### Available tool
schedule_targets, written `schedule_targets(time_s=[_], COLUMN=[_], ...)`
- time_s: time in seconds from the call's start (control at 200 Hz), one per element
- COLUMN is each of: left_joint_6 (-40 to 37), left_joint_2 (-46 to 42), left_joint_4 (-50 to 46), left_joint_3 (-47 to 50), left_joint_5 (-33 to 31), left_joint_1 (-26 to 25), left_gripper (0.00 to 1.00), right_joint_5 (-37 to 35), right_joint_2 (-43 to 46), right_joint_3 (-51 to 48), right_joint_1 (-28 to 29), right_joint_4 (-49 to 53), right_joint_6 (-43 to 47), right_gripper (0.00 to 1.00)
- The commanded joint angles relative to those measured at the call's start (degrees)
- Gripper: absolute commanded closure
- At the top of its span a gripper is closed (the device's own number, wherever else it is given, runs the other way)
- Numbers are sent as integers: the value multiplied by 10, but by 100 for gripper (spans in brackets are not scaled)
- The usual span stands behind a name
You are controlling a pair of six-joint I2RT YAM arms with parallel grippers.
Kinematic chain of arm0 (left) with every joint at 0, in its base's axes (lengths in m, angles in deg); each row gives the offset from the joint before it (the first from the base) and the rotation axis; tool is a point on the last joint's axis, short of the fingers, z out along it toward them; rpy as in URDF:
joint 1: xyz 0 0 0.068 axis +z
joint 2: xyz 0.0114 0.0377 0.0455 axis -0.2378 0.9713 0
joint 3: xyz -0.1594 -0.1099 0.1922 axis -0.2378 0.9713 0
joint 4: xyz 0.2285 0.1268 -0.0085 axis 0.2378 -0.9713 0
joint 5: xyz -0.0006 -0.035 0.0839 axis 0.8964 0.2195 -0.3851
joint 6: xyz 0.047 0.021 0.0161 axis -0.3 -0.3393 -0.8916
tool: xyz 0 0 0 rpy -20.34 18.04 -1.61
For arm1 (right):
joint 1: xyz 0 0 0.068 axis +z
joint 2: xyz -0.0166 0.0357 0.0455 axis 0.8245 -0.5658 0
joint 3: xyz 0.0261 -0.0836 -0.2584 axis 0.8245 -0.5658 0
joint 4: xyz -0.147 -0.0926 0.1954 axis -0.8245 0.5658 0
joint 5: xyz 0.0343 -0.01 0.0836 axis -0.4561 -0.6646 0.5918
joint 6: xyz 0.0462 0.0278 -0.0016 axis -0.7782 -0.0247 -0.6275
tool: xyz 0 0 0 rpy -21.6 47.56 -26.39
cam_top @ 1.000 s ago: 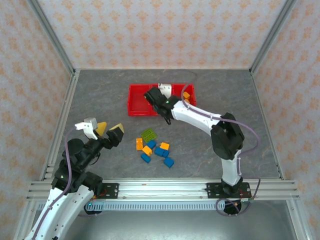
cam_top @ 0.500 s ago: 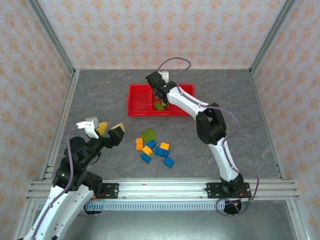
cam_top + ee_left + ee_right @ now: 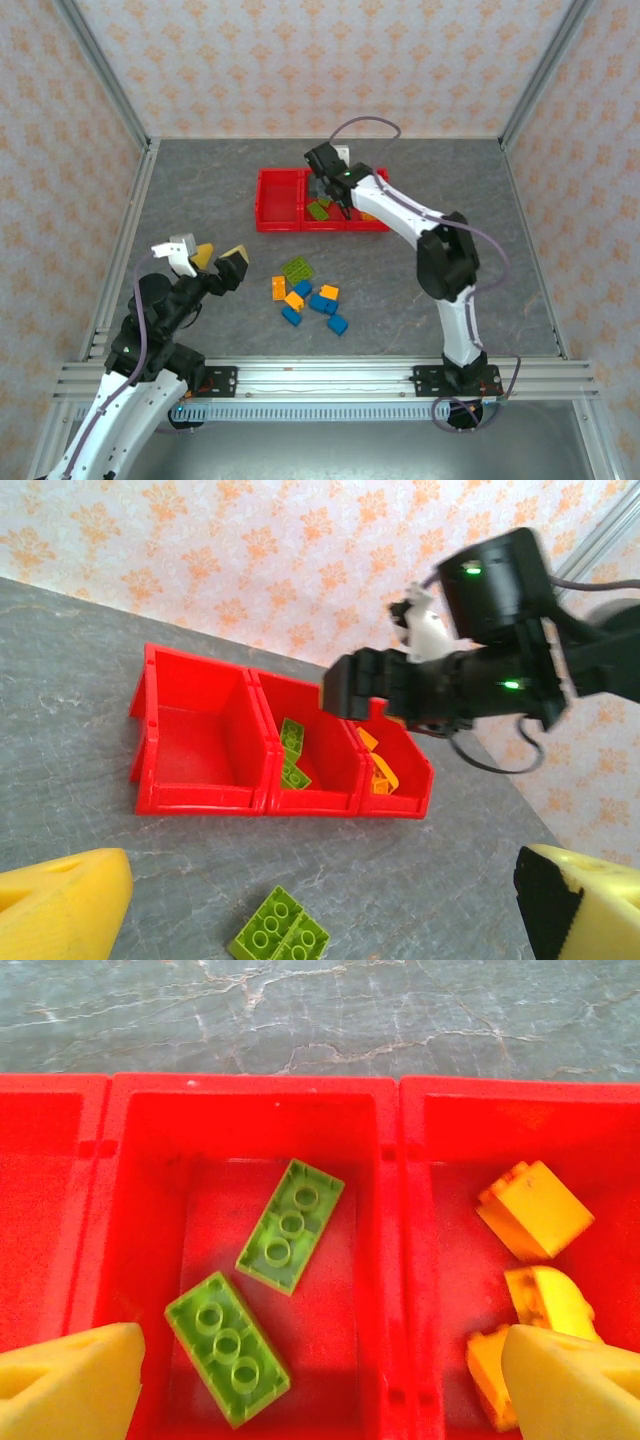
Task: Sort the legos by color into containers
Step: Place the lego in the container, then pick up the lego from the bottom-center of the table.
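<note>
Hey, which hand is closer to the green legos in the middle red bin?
Right. The right hand hovers open directly above the green legos in the middle bin. The left hand sits open far back on the near left side, well away from that bin.

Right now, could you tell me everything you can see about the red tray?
The red tray looks like glossy plastic: three open-top bins joined in a row, standing flat on the grey table at its far side. The left bin holds nothing I can see; the middle one holds two lime green bricks lying flat, studs down; the right one holds three orange pieces. The right gripper hangs open above the middle bin.
</note>
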Motion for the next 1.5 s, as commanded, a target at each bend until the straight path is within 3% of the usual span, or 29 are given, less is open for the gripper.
schedule_targets(time_s=[0.0, 0.22, 0.586, 0.716, 1.021, 1.497], left_joint_6=[-8, -5, -10, -10, -1, -2], left_joint_2=[-11, -8, 32, 55, 7, 24], left_joint_4=[4, 3, 5, -8, -17, -31], left_joint_3=[-2, -4, -9, -19, -19, -27], left_joint_5=[-10, -7, 52, 44, 4, -10], left_joint_1=[-5, -5, -5, -6, -6, -6], left_gripper=[1, 1, 1, 1, 1, 1], right_joint_5=[45, 112, 147, 135, 127, 100], right_joint_2=[94, 216, 323, 314, 284, 189], right_joint_3=[-63, -233, -426, -445, -494, -437], right_joint_1=[3, 16, 144, 180, 199, 198], right_joint_4=[-20, -33, -69, -52, -91, -79], right_joint_6=[-37, -117, -238, -267, -314, -329], right_gripper=[8, 9, 3, 1, 14, 19])
